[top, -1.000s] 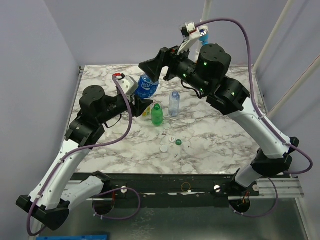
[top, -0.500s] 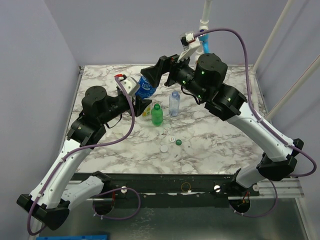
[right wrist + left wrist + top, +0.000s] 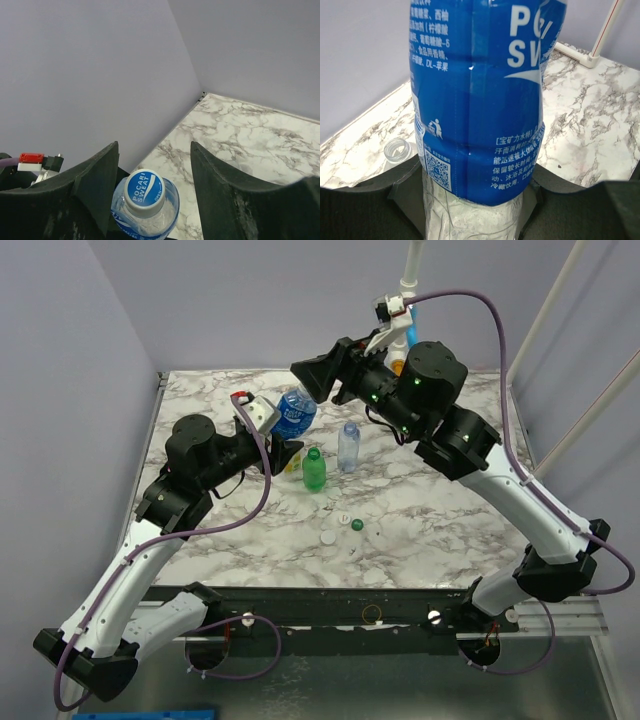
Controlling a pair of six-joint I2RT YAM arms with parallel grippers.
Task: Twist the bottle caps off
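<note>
One bottle (image 3: 475, 100), neck cropped, base hidden

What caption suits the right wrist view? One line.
Open right gripper over a round blue-and-white plastic cap on a clear bottle.

You see a blue, white-lettered label (image 3: 475, 100) on the clear bottle (image 3: 467, 220), a blue-and-white cap (image 3: 144, 191), a green bottle (image 3: 314, 470) and a grey-veined white table (image 3: 440, 510).

Bottles, three in plain sight: blue-labelled bottle (image 3: 293, 412), green bottle (image 3: 314, 470), small clear bottle (image 3: 348, 447).
Caps, four: white cap (image 3: 328, 536), second white cap (image 3: 344, 519) and green cap (image 3: 357, 524) loose on the tabletop (image 3: 450, 510); blue-and-white cap (image 3: 144, 189) on the blue-labelled bottle.
Arms, two.
End effectors, two: left end effector (image 3: 285, 443), right end effector (image 3: 312, 378).
</note>
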